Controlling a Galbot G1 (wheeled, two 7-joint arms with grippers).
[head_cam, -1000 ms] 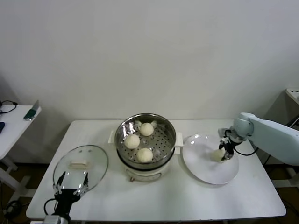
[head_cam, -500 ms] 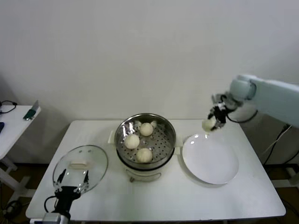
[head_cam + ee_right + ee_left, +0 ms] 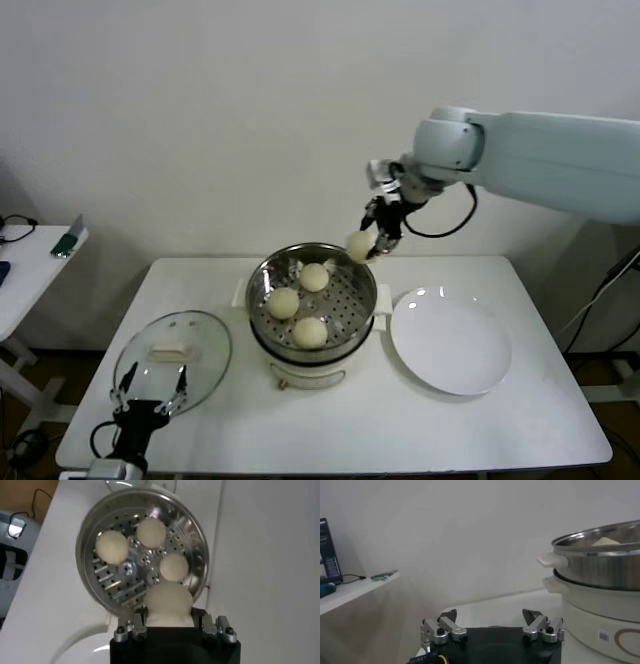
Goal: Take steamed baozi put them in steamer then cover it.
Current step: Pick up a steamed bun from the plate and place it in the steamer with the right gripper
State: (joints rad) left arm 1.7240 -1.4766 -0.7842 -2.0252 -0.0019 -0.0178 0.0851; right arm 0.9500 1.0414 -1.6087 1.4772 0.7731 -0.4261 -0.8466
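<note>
Now your right gripper, clamped on the fourth baozi, hangs above the steamer's far rim, high enough to clear it. Your left gripper, fingers apart, waits by the glass lid.

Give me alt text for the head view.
The right gripper holds a baozi above the steamer, where three buns lie. The white plate is bare; the glass cover lies near the left gripper.
</note>
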